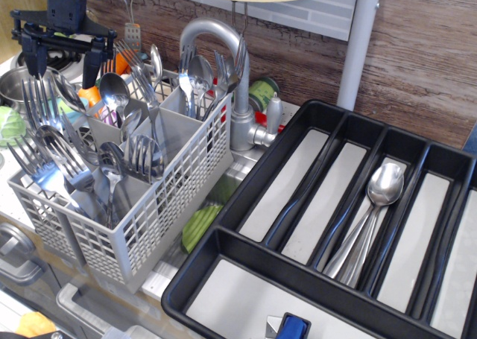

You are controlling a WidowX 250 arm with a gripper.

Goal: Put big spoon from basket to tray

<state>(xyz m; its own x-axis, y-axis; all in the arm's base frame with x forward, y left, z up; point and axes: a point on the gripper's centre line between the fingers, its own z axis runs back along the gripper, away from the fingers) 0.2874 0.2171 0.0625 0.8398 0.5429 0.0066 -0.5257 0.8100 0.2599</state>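
Observation:
The light grey basket [160,205] stands at the left, full of upright forks and spoons. A big spoon [114,91] stands bowl-up in a back compartment, and another spoon [200,72] stands in the far right compartment. My black gripper [62,56] is open above the basket's back left corner, its fingers [31,47] spread wide just left of that big spoon and holding nothing. The black tray [246,182] lies at the right. Steel spoons [381,188] lie in one of its long compartments.
A grey tap [216,41] rises right behind the basket. A metal pot [13,86] and a green vegetable [7,124] sit at the far left. A green toy [201,223] lies between basket and tray. A white post [356,48] stands behind the tray.

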